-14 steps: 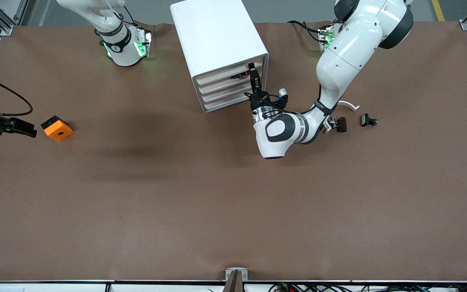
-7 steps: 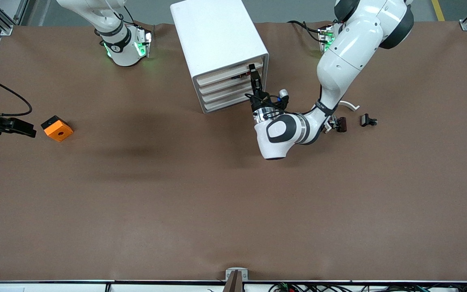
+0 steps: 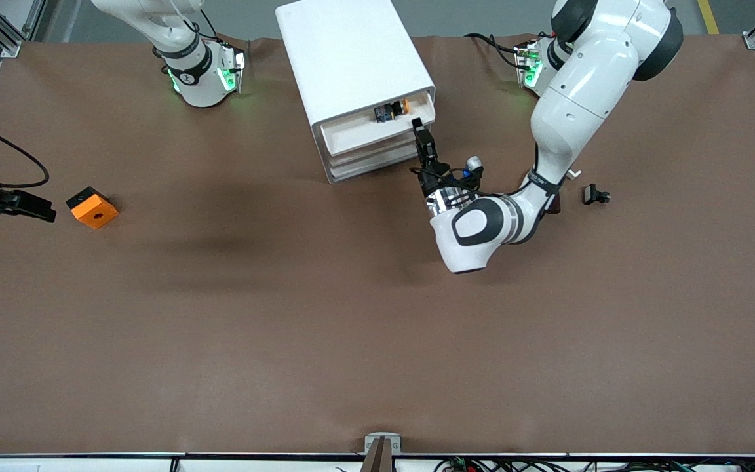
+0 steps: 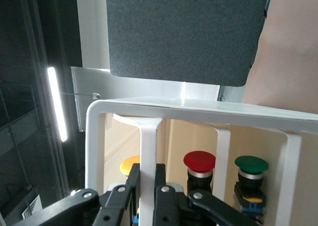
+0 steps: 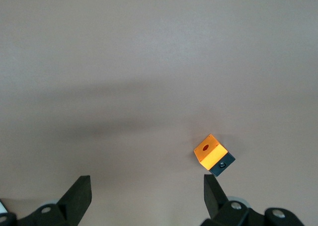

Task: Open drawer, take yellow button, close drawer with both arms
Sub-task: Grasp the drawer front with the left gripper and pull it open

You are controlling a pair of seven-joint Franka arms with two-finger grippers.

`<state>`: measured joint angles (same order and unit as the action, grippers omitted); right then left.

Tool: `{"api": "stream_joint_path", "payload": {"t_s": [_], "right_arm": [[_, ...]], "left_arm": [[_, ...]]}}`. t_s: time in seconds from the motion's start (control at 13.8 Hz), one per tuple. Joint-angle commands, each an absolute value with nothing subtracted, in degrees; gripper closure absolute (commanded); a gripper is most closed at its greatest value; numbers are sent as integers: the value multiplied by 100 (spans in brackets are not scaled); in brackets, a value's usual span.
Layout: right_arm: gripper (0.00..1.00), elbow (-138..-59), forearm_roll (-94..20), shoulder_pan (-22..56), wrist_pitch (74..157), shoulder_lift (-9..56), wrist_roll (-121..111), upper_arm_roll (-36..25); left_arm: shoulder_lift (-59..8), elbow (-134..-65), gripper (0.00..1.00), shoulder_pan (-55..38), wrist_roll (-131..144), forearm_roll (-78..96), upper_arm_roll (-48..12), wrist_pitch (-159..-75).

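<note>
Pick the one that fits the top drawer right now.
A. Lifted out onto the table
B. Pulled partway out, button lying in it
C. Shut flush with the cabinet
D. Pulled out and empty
B: the drawer juts from the cabinet with the button inside, the left gripper shut on its lip.

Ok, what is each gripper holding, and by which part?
Left gripper is shut on the drawer's front lip. Right gripper is open, holding nothing.
</note>
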<state>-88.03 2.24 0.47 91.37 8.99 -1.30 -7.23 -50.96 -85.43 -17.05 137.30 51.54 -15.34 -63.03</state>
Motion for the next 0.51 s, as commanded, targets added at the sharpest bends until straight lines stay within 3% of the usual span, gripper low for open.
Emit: {"api": "stream_joint_path", "payload": {"t_s": [0.0,0.43], "right_arm": [[0,-8710,202,-26,9114,932,-62,-668],[0,-8710,193,-9,9114,932,-53,-668]], "left_arm": [[-5124,-8446,86,-1583,13860,4949,-1450,-6205],[-5133,-8446,86,-1301,13852,4641,-1450,-6179]]}}
